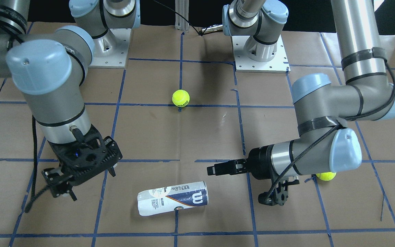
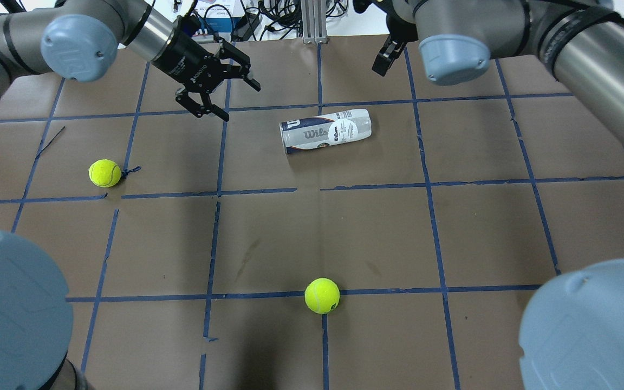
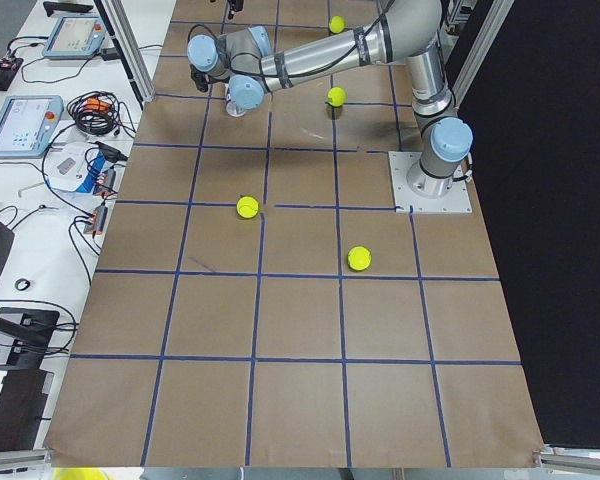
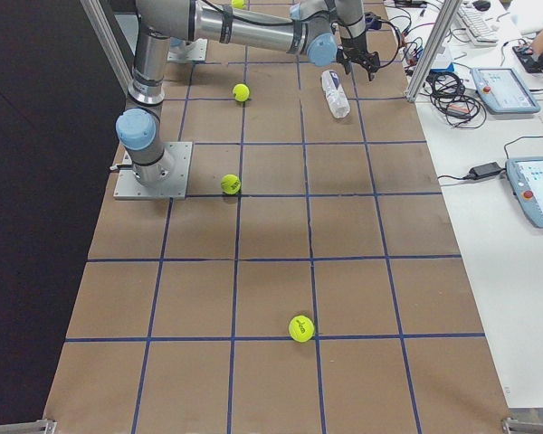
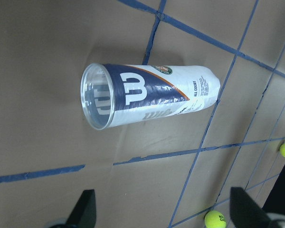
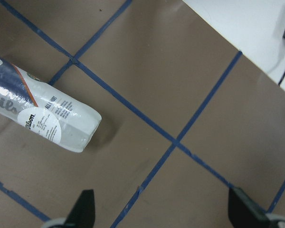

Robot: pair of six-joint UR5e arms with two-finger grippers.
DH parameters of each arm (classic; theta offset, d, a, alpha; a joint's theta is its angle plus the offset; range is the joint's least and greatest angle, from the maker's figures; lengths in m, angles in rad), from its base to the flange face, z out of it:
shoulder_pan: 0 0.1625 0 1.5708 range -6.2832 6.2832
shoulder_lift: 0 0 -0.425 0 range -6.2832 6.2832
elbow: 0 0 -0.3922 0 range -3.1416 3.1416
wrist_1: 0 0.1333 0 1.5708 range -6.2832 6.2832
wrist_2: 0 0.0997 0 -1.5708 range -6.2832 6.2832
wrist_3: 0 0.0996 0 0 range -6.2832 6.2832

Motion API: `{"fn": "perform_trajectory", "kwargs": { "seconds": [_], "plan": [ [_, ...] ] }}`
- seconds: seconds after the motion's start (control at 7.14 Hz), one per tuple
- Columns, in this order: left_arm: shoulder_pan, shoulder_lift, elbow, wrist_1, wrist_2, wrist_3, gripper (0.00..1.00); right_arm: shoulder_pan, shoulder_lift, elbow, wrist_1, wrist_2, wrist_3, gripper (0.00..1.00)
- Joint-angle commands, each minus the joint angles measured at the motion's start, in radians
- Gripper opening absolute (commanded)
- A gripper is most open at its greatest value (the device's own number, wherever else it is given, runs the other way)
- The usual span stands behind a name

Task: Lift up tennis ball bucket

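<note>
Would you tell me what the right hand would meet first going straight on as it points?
Probably the bare table paper, beside the closed end of the tennis ball bucket; the right hand points past it, though depth is unclear.

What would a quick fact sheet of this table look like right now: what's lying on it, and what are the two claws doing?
Tennis ball can: lying on its side, untouched, not yet lifted
Left gripper: open, near the can's open end, not touching it
Right gripper: open, off the can's closed end, not touching it
Near tennis ball: loose, on a tape line
Side tennis ball: loose, on the left arm's side
Table: brown paper, blue tape grid
</note>
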Motion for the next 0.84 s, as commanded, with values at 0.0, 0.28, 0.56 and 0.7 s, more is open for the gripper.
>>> {"fn": "perform_trajectory", "kwargs": {
  "seconds": [0.0, 0.28, 0.56, 0.7],
  "plan": [
    [-0.028, -0.097, -0.004, 0.164, -0.001, 0.001, 1.0, -0.066, -0.075, -0.012, 0.271, 0.003, 0.255, 1.0],
    [-0.033, -0.116, -0.017, 0.169, -0.003, 0.013, 1.0, -0.069, -0.12, 0.001, 0.367, 0.003, 0.441, 1.0],
    [-0.059, -0.137, -0.069, 0.273, -0.014, 0.016, 1.0, -0.071, -0.13, -0.008, 0.37, 0.001, 0.535, 1.0],
    [-0.062, -0.153, -0.071, 0.29, -0.015, 0.016, 0.89, -0.074, -0.13, -0.012, 0.37, 0.001, 0.535, 1.0]
  ]
}}
